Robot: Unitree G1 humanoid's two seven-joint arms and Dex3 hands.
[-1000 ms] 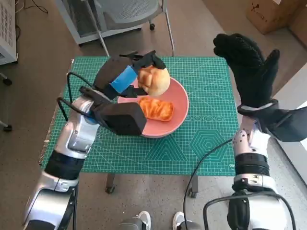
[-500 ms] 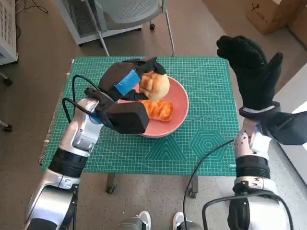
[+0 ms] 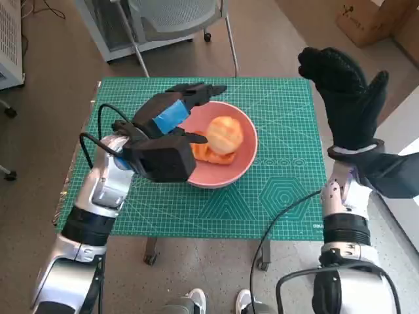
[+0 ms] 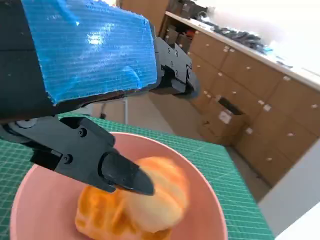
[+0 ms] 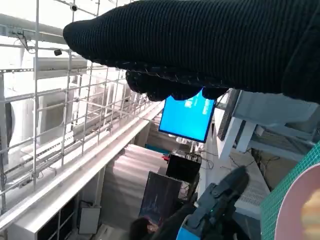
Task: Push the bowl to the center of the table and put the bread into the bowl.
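The left hand hovers spread and empty over the pink bowl, mid-worktop; both breads lie inside. Best lift straight up, clearing the rim. The right hand stands raised, fingers together, empty.

L hand extended fwd toward approx 1 o'clock from its forearm, blue-taped back facing up, fingers spread apart, nothing held; we see the same in L wrist view, fingers apart w/ black tips parted. L forearm angled up from approx 7 o'clock. R hand raised, palm flat, fingers straight and together pointing approx 11 o'clock, thumb out to 1 o'clock; nothing in it. R forearm near vertical below it.
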